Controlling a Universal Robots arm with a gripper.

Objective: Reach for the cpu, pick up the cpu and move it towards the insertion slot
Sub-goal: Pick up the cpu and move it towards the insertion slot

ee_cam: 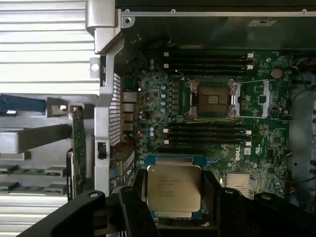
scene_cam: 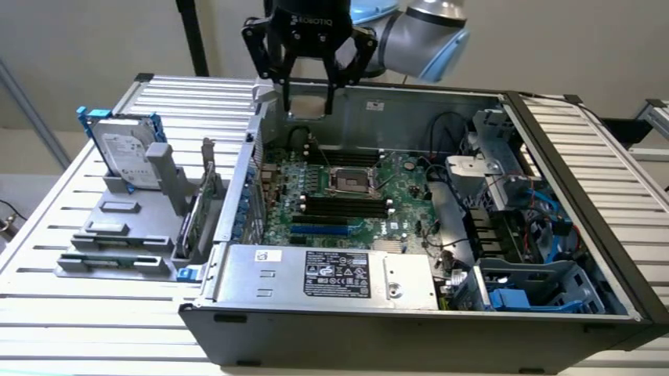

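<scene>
I see my black gripper (scene_cam: pixel 309 98) holding the small flat square cpu with its silvery metal top (ee_cam: pixel 174 191) between its fingers. So the picking up is done, I think. The gripper hangs above the open grey computer case (scene_cam: pixel 418 317), up over its back wall. The square insertion slot with the shiny frame (scene_cam: pixel 350 180) sits lower down in the case, on the green board, so the cpu is not there yet. The case rests on a white slatted table (scene_cam: pixel 63 313), with a pale wall behind it.

A robotics lab or test workshop: a robot arm (scene_cam: pixel 424 35) hangs over an opened desktop computer case (scene_cam: pixel 418 313), its green motherboard (scene_cam: pixel 356 196) laid bare. The case sits on a slatted metal counter (scene_cam: pixel 63 258), with a grey fixture rack (scene_cam: pixel 121 235) of parts at the exterior view's left, plain pale walls behind.
</scene>
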